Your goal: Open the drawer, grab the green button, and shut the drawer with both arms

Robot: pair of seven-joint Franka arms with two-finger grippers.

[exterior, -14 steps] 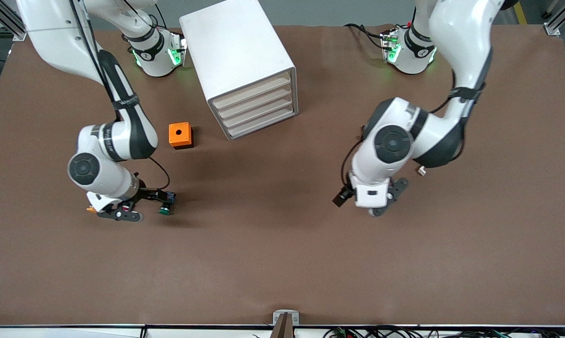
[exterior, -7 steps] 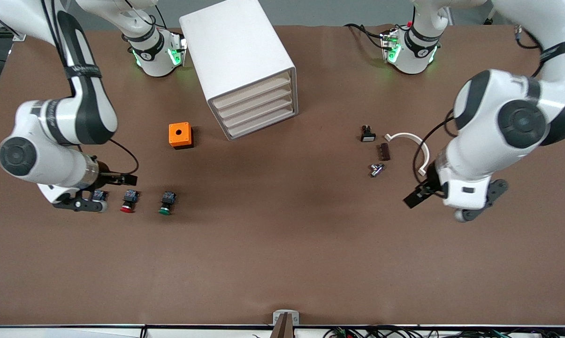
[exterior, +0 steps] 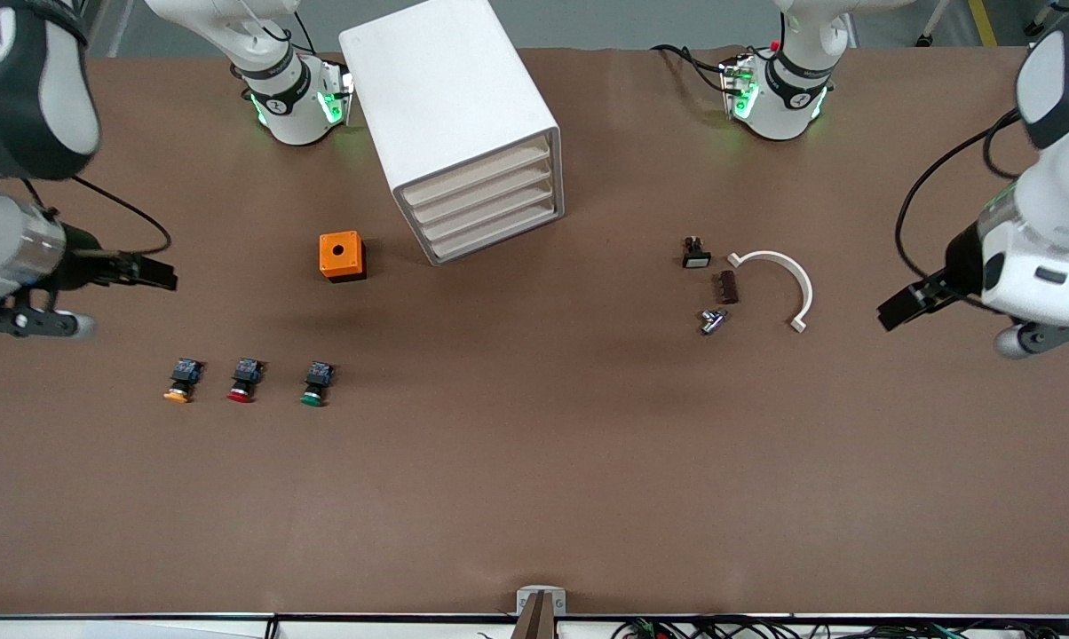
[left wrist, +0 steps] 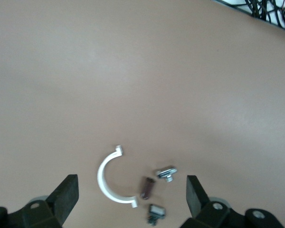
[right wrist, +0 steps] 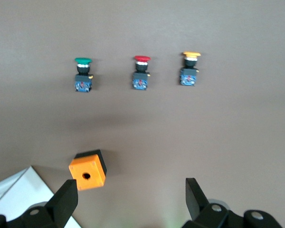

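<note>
The white cabinet (exterior: pixel 450 106) stands between the arms' bases, and its lowest drawer (exterior: pixel 497 233) is shut like the three above it. The green button (exterior: pixel 314 383) lies on the table, nearer the front camera than the cabinet, and shows in the right wrist view (right wrist: pixel 83 73). My right gripper (exterior: pixel 28 321) is open and empty, high over the right arm's end of the table; in its wrist view (right wrist: pixel 130 192) the jaws stand wide apart. My left gripper (exterior: pixel 1045 335) is open and empty over the left arm's end (left wrist: pixel 132 190).
A red button (exterior: pixel 244 380) and a yellow button (exterior: pixel 181 380) lie in a row with the green one. An orange box (exterior: pixel 341 256) sits beside the cabinet. A white curved clip (exterior: pixel 779 275), a brown piece (exterior: pixel 727 287), a metal piece (exterior: pixel 712 320) and a small black part (exterior: pixel 695 253) lie toward the left arm's end.
Both arms have risen and swung outward to the table's ends. My right gripper has drawn away from the green button, which stays on the table.
</note>
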